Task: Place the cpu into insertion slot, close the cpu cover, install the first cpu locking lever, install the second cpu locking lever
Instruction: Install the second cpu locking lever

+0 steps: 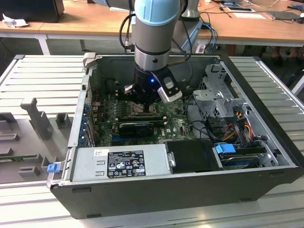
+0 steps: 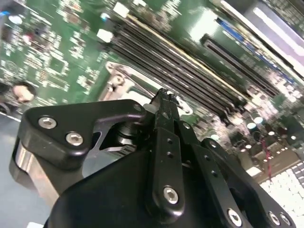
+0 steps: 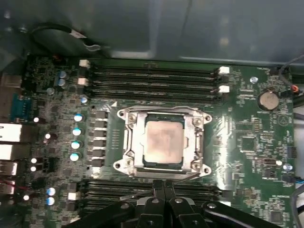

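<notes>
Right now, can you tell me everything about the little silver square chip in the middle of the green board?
The chip is a small flat square with a pale silver-grey metal face, dull and a bit smudged. In the first wrist view it lies flat in its socket on the green board. A thin metal frame lies closed around it, so the face shows through the frame's window. The gripper sits at the socket's edge, apart from the chip.

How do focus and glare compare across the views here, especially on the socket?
First wrist view: the cpu under the cpu cover is soft and washed pale. Second wrist view: the hand is sharp, the motherboard behind blurred. Exterior view: evenly lit, the arm shading the socket.
</notes>
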`<state>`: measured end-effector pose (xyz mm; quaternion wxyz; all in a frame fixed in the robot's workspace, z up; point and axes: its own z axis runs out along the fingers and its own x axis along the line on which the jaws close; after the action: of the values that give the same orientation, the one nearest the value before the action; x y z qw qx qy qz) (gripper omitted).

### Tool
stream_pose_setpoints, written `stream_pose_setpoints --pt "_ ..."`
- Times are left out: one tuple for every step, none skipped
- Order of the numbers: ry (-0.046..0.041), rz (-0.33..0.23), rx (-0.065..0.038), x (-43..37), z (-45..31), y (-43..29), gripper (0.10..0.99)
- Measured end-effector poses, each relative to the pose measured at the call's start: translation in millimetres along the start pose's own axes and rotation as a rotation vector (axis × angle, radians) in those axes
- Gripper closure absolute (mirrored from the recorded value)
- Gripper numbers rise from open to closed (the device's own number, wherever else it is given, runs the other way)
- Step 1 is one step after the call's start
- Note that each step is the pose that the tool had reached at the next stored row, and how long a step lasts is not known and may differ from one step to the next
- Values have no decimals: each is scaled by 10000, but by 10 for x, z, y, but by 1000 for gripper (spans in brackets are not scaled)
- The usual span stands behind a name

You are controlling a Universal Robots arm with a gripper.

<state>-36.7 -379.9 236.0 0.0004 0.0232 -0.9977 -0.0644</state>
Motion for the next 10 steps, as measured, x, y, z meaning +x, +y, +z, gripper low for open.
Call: stream_pose_setpoints --pt "1 -4 -5 60 5 -1 980" --pt "-1 -9 -11 80 15 -3 980" --pt "3 -30 -21 96 38 -8 980" --pt "4 -42 -27 101 54 -10 980" --pt "5 -57 -34 105 70 -12 980" --pt "10 -88 -41 109 101 -16 980" --pt "14 -121 -51 112 136 -20 980" --pt "19 -166 -66 117 176 -25 980" --pt "22 -191 -73 120 197 -27 980" --pt "25 -222 -81 125 220 -30 980"
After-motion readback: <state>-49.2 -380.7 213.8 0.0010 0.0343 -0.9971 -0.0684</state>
